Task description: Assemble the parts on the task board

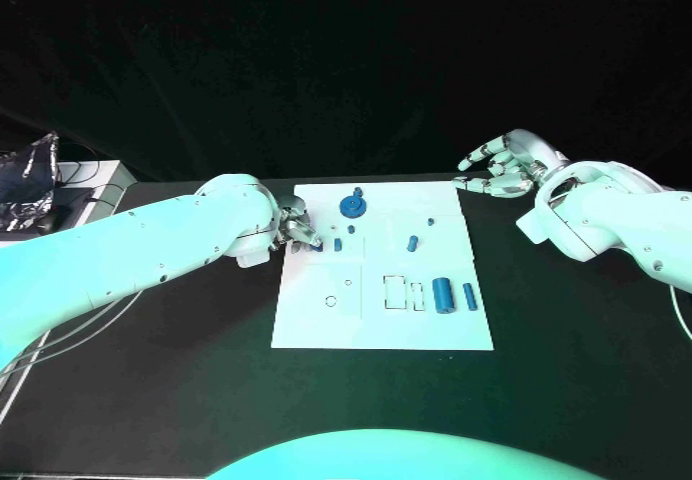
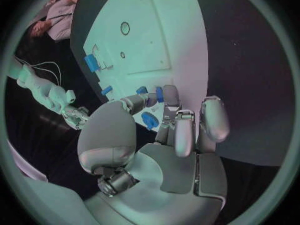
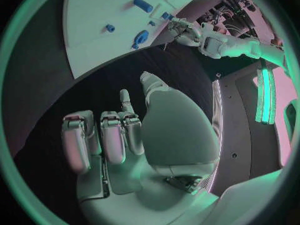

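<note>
The step in hand looks like an early pick or placement on the left side of the board: the left hand is down at the board's left edge, about ten o'clock from its centre, fingers curled over a small blue peg. In the left wrist view a blue piece sits right at the fingertips, but whether it is pinched or merely touched I cannot tell. The next move probably calls for a firm pinch and lining the piece up with one of the sockets. The right hand hovers off the board at about one o'clock, over the black table, fingers loosely curled and apart, holding nothing. The board is a white plate in mid-table; a round blue gear sits at twelve o'clock, a short pin near centre, and two blue cylinders towards four o'clock beside outlined recesses.
</note>
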Tool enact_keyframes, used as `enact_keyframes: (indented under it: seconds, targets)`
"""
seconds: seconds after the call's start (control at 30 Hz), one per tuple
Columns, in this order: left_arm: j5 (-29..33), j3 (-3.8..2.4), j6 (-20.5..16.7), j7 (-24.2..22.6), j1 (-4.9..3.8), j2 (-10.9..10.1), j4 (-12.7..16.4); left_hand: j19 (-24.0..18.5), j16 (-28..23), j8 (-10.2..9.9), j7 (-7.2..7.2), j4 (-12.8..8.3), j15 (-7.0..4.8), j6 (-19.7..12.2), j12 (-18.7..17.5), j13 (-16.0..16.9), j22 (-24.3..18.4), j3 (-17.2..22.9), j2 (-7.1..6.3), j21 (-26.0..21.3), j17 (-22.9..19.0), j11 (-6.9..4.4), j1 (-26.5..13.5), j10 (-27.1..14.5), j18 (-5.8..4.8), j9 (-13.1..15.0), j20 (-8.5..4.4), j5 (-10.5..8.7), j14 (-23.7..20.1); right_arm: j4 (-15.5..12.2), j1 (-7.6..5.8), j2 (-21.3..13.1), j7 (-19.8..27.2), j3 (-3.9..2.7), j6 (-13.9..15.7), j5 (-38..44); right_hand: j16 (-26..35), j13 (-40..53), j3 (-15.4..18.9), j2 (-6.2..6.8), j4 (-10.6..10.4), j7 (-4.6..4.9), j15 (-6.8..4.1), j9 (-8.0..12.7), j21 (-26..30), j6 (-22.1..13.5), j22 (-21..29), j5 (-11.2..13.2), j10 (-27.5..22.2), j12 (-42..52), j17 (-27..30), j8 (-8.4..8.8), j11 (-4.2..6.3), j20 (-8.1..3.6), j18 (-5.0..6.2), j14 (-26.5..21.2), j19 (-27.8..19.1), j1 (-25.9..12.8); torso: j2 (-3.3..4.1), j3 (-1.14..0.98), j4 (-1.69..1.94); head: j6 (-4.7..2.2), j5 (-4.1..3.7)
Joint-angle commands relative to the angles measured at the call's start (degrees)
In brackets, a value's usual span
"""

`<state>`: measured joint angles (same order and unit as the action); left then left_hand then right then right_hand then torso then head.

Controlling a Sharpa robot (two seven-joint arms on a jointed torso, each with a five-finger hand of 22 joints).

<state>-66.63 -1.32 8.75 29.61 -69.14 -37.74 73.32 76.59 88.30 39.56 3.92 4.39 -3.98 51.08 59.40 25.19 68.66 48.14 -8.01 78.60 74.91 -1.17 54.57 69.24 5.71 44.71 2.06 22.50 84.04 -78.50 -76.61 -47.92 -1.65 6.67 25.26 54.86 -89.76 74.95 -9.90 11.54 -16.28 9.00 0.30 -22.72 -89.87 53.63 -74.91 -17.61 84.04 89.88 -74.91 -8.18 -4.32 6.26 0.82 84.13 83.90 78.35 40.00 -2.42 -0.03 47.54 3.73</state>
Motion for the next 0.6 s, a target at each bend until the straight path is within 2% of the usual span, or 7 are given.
enact_keyframes:
  seconds: [0.03,0.23,0.6]
  targets:
    - [-1.7,0.23,0.78,0.58,0.24,-0.03,-0.17,0.31,0.27,0.3,-0.92,-10.79,-0.49,1.26,0.08,0.01,0.13,10.37,0.58,0.29,12.25,-0.21,-0.03,0.27,-0.77,0.01,-0.05,0.35,5.17,-0.03,0.03,0.03,0.55,-0.03,-0.64,0.5,-0.07,14.97,0.13,-0.02,-0.12,0.01,-0.17,-0.06,-0.13,-0.32,-15.09,-0.27,5.87,0.03,-14.58,-0.3,0.02,-0.21,-0.82,5.74,6.1,-0.38,0.0,0.01,-0.02,0.0,0.0]
    - [-1.84,0.22,0.35,0.66,0.24,-0.02,0.01,0.49,0.29,0.3,-0.94,-10.82,-0.5,1.29,0.21,0.31,0.42,10.4,0.61,0.44,12.28,-0.22,0.0,0.42,-0.83,-0.02,-0.06,0.38,5.18,-0.04,0.04,0.03,0.54,-0.03,-0.69,0.51,-0.07,14.97,0.13,-0.02,-0.12,0.01,-0.17,-0.06,-0.13,-0.32,-15.09,-0.27,5.87,0.03,-14.58,-0.3,0.02,-0.21,-0.82,5.74,6.1,-0.38,0.03,-0.04,-0.09,0.05,-0.01]
    - [-0.73,0.23,1.67,0.57,0.24,0.34,0.58,0.42,0.34,0.31,-0.97,-10.89,-0.51,1.36,0.47,0.86,0.31,10.39,0.55,0.39,12.39,-0.24,0.01,0.66,-0.81,-0.04,-0.07,0.41,5.21,-0.03,0.04,0.07,0.51,-0.03,-0.84,0.53,-0.07,14.97,0.13,-0.02,-0.12,0.01,-0.17,-0.06,-0.13,-0.32,-15.09,-0.27,5.87,0.03,-14.58,-0.3,0.02,-0.21,-0.82,5.74,6.1,-0.38,-0.02,-0.11,-0.04,0.12,-0.06]
